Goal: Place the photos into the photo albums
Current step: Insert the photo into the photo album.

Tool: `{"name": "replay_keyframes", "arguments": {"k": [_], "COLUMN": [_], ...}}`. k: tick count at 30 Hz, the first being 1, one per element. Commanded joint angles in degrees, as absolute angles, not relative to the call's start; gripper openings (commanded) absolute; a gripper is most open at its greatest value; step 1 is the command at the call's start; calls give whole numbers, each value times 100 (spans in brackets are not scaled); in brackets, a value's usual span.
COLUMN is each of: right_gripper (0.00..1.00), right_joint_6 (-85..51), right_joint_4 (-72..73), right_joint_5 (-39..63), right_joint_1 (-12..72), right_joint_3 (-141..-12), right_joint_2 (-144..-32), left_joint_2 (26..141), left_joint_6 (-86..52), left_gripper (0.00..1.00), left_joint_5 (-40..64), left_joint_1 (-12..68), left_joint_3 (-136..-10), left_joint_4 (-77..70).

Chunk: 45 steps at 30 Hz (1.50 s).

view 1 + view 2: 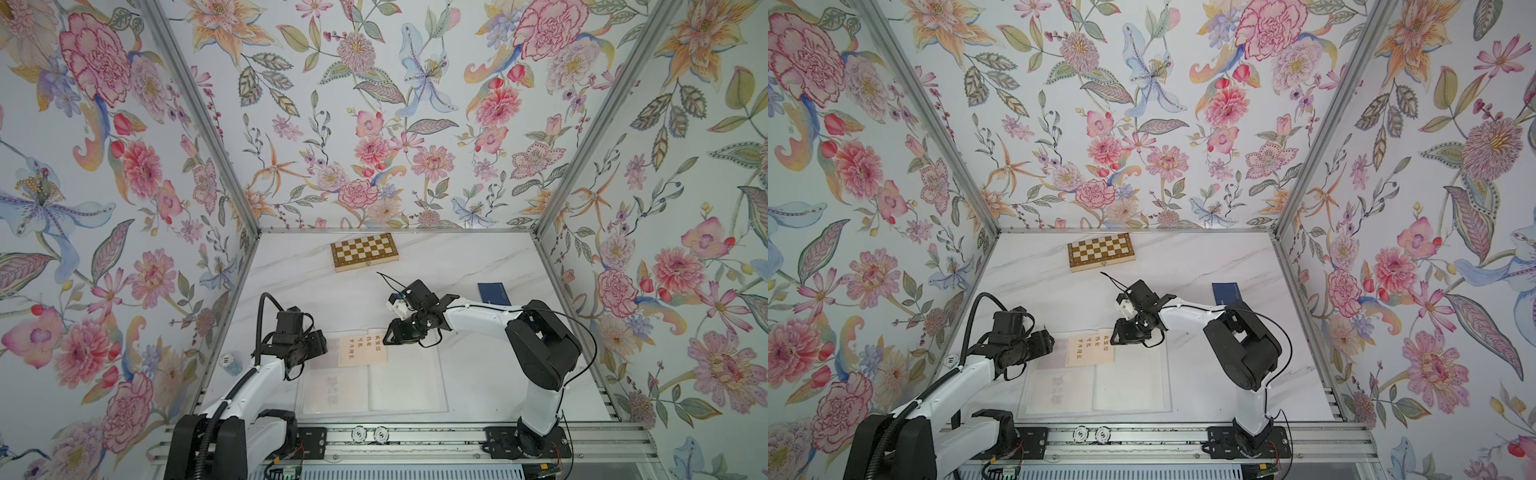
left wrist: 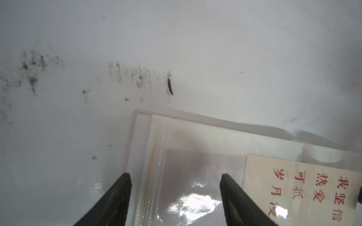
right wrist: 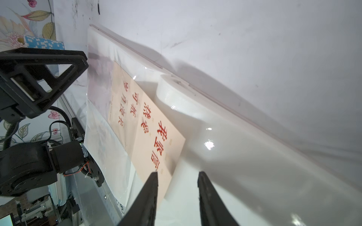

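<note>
**A:** In a top view?
**B:** The open photo album (image 1: pixel 407 382) lies on the tabletop (image 1: pixel 457 266). A cream photo (image 1: pixel 363 350) sits partly under its left sleeve (image 1: pixel 328 386), and a navy photo (image 1: pixel 493 293) lies well apart.
**A:** Left wrist?
**B:** The left hand (image 2: pixel 175 178) is spread wide over that sleeve, empty.
**A:** Right wrist?
**B:** The right hand (image 3: pixel 177 174) is partly open and holds nothing. One fingertip (image 3: pixel 153 180) is at the cream photo's edge.

Bare marble table (image 1: pixel 457 257) lies between the chessboard box (image 1: pixel 364 251) at the far wall and the open album (image 1: pixel 409 386): room to pass. Navy card (image 1: pixel 493 293) lies flat on the right side. Chip stack (image 1: pixel 230 363) hugs the left wall. Left gripper (image 1: pixel 322 343) and right gripper (image 1: pixel 388 336) crowd the album's far edge, the cream card (image 1: pixel 362 351) between them. The album's right page is partly obstructed.
</note>
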State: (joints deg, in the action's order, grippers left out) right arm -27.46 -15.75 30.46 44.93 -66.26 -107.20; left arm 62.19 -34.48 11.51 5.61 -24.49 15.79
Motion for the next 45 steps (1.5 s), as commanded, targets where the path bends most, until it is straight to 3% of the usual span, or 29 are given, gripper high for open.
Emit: {"name": "replay_keyframes", "arguments": {"k": [1,31,45], "right_gripper": [36,36,38], "right_joint_6": [-2819,-3214,-3258], "right_joint_4": [-1652,-1547,-1424], "right_joint_5": [2929,3032,3009], "right_joint_1": [4716,5437,5436], "right_joint_3": [-6678,-8100,-7938], "right_joint_2": [-10619,-11869,-11801], "left_joint_2": [6232,6203,6197], "left_joint_6": [-3474,-3355,-3320], "left_gripper": [71,72,72], "left_joint_5": [1114,1459,1520], "left_joint_1": [492,237,237], "left_joint_3": [-2364,-2224,-2198], "left_joint_4": [1541,1389,1323]}}
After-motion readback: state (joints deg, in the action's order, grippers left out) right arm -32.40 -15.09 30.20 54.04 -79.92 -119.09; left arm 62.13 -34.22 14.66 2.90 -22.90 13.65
